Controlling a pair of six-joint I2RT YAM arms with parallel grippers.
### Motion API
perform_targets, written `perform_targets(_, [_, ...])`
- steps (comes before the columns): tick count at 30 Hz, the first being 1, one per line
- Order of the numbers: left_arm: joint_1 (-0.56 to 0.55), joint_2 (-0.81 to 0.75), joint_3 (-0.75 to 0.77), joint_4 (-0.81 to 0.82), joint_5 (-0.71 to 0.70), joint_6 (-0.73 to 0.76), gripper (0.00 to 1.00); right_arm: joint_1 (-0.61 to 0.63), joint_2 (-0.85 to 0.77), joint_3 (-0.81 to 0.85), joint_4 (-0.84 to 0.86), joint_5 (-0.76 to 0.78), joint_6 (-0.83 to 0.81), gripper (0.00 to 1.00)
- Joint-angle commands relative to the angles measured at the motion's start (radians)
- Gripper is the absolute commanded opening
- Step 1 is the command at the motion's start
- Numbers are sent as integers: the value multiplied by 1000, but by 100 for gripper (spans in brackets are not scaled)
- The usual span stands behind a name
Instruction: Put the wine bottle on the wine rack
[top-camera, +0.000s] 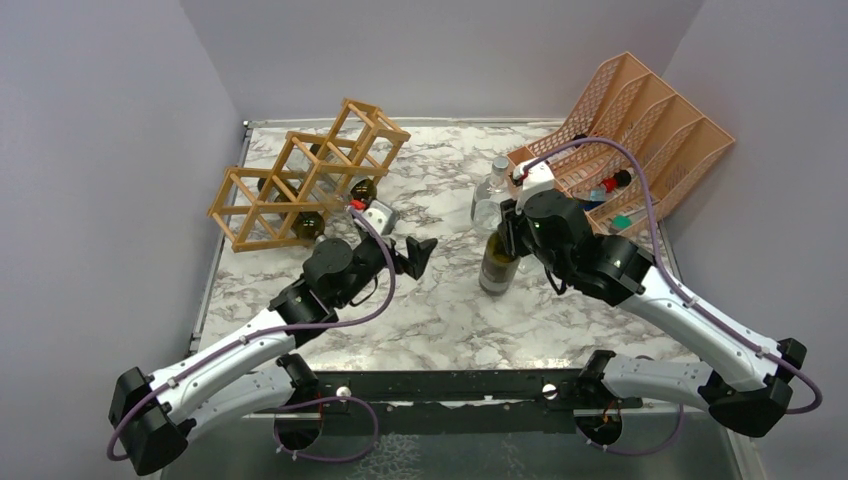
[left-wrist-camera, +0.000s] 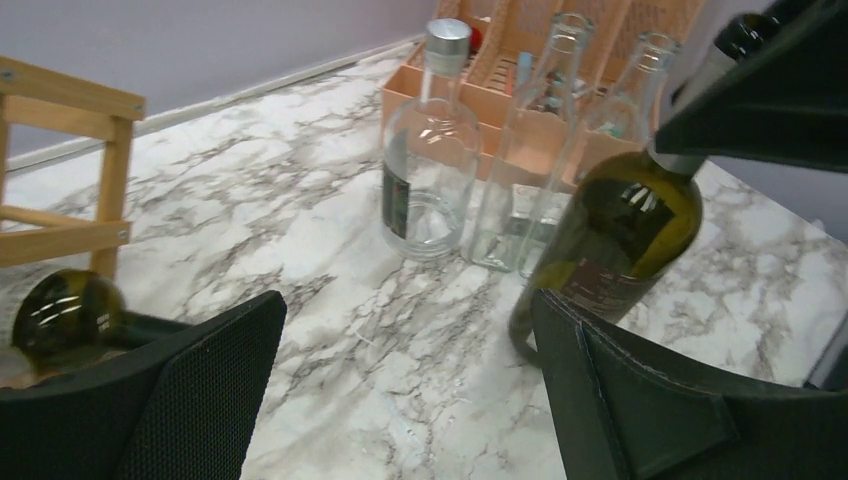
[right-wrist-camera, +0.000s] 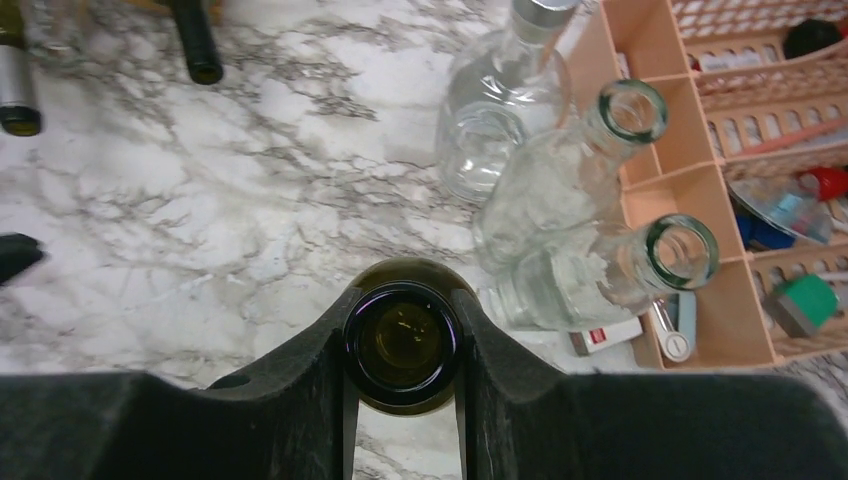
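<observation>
The right gripper (top-camera: 510, 230) was clamped from the side around the neck of the wine bottle (left-wrist-camera: 625, 225). The dark green body was below the jaws, leaning slightly. Whether its base rested on the marble table (top-camera: 440, 310) could not be told. The left gripper (left-wrist-camera: 408, 330) was held well above the table with its jaws spread wide and nothing between them, the bottle just ahead and to its right. Three clear glass bottles (left-wrist-camera: 430, 170) were grouped close beyond the held bottle. The wine rack (top-camera: 300, 180) was set well off to the right gripper's left, near the left gripper's left side, with dark bottles already lying in its lower cells.

The step in hand was judged to be the carry across. A neck grip was expected to let the heavy body swing, so a slow lift clear of the glass bottles was called for. Support from the empty gripper under the body was thought advisable before the bottle was tipped level and slid into a free cell.
</observation>
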Motion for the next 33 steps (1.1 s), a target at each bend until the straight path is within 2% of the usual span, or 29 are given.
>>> perform_targets(1, [-3, 24, -40, 163, 221, 20, 99, 1, -37, 92, 145, -172, -77, 1])
perform_targets(6, [-3, 109, -29, 176, 430, 135, 99, 1, -18, 150, 168, -265, -88, 1])
perform_targets(12, [-2, 193, -22, 261, 482, 166, 99, 2, -5, 224, 171, -394, -97, 1])
perform_targets(18, [-2, 260, 10, 279, 661, 177, 99, 2, -27, 243, 160, -559, -152, 1])
perform_targets(25, [-2, 280, 3, 315, 672, 139, 99, 1, -49, 245, 141, -712, -224, 1])
perform_targets(31, [-2, 252, -20, 343, 909, 183, 99, 1, -62, 255, 105, -784, -286, 1])
perform_targets(33, [-2, 245, -23, 360, 941, 188, 98, 1, -69, 255, 114, -815, -292, 1])
